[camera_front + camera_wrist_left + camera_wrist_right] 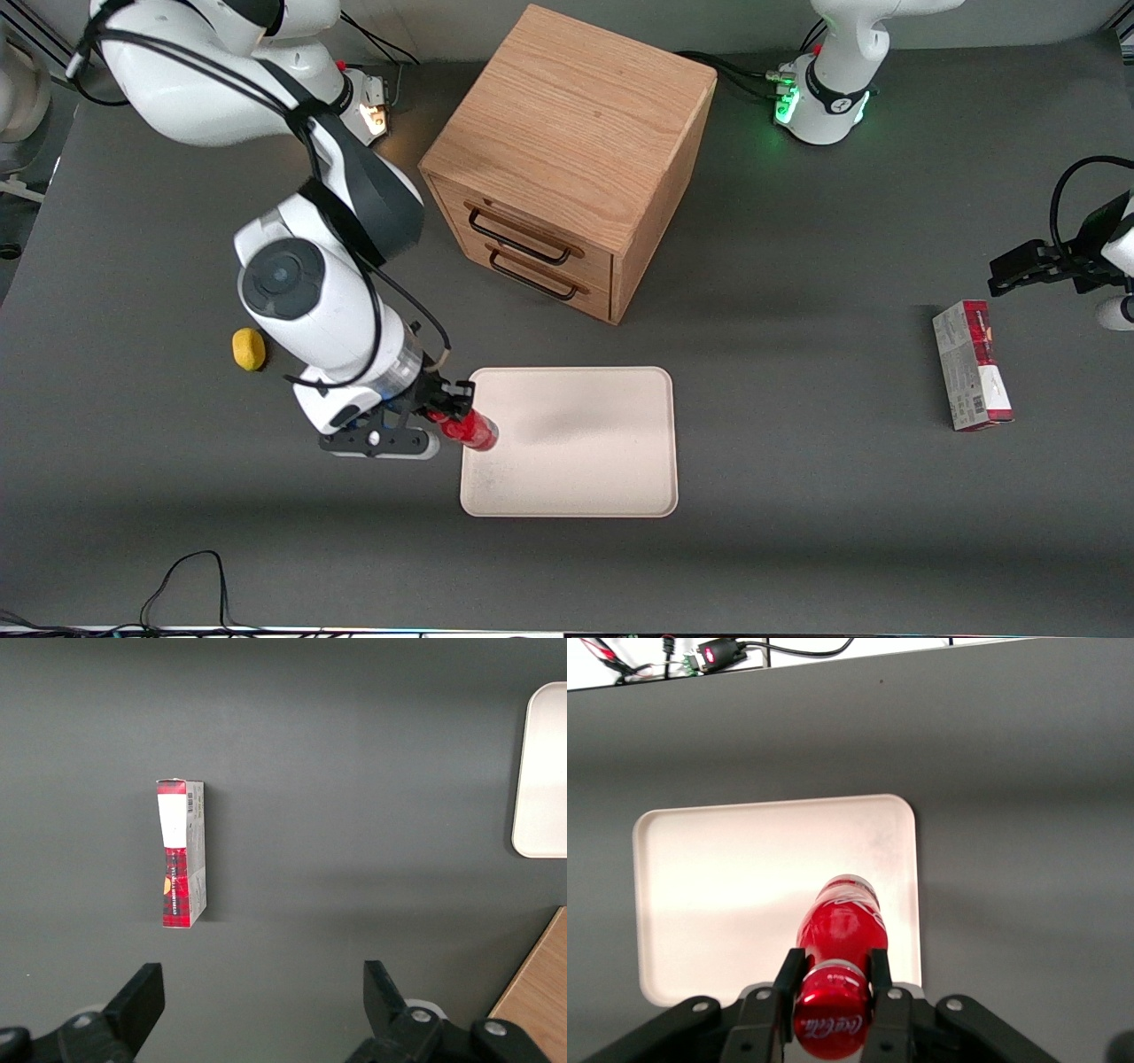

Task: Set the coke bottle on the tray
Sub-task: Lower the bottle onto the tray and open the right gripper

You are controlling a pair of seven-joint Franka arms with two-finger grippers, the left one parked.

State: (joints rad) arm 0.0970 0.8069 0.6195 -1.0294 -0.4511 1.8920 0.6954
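My right gripper (450, 416) is shut on the neck of the small red coke bottle (470, 431), just below its cap. It holds the bottle over the edge of the cream tray (585, 461) that lies in the middle of the table. In the right wrist view the two black fingers (789, 973) clamp the bottle (842, 926) from both sides, with the red cap nearest the camera and the tray (726, 877) beneath it. The bottle's base does not touch the tray.
A wooden drawer cabinet (567, 159) stands farther from the front camera than the tray. A yellow lemon (248, 349) lies beside the working arm. A red-and-grey carton (972, 365) lies toward the parked arm's end and shows in the left wrist view (182, 853).
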